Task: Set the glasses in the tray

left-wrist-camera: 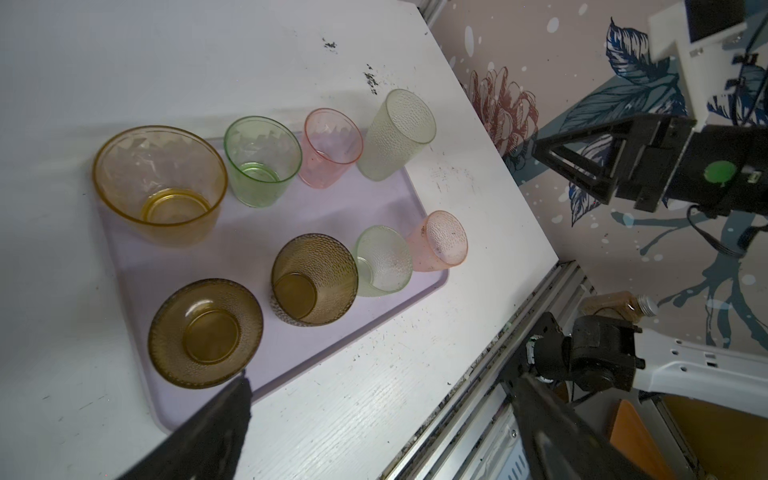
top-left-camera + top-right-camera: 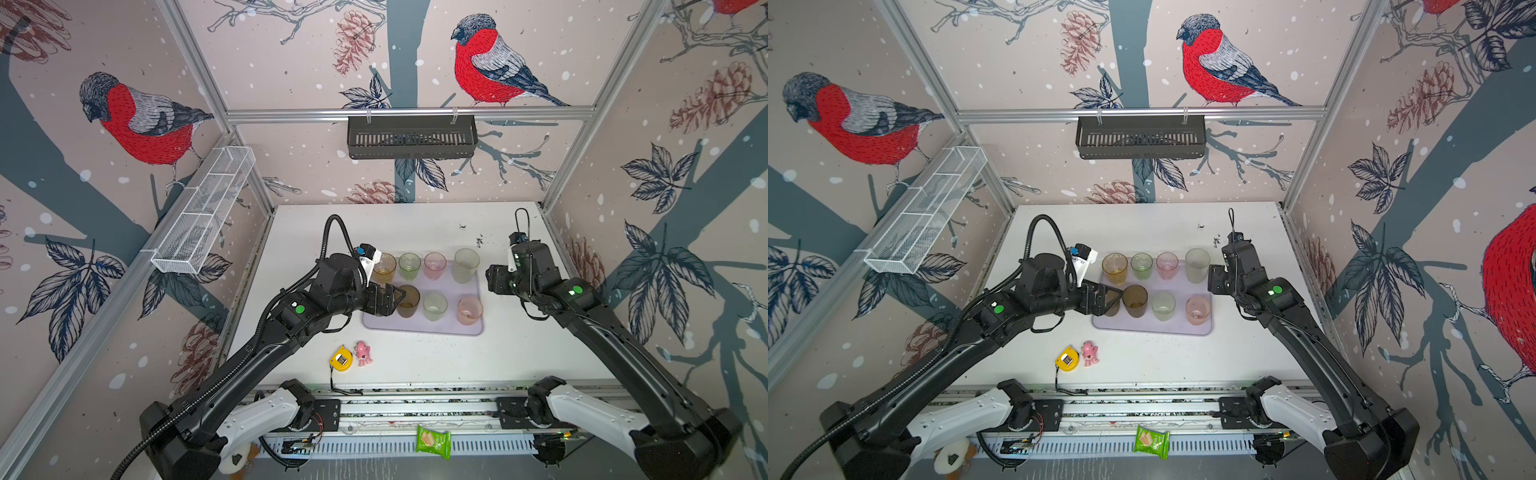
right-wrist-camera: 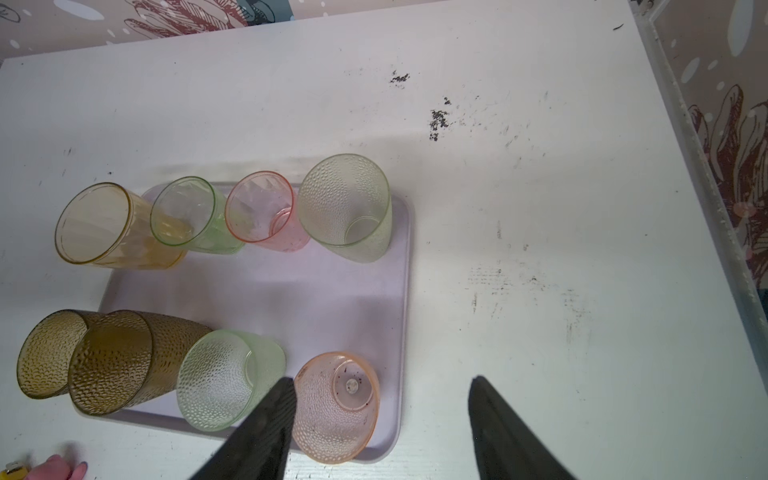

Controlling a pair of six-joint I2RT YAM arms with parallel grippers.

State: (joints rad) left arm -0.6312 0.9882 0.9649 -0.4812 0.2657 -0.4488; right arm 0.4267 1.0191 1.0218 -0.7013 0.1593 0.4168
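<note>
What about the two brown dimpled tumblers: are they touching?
Apart: the left wrist view shows bare pale-lavender tray between the corner brown tumbler and its brown neighbour.

1. The brown glass (image 1: 324, 266) is translucent and dimpled; the amber glass (image 1: 160, 166) is glossy, with smooth facets.
2. The tray (image 1: 245, 249) looks like smooth, matt plastic.
3. The worktop (image 1: 374, 395) shows white-painted wood grain, scuffed.

tray (image 2: 419, 327): centre of table (image 2: 519, 353) | glasses (image 1: 314, 284): all in tray; two rows of four, back and front | tape measure (image 2: 341, 358), toy figure (image 2: 363, 353): side by side on table before tray's left corner; figure rightmost
</note>
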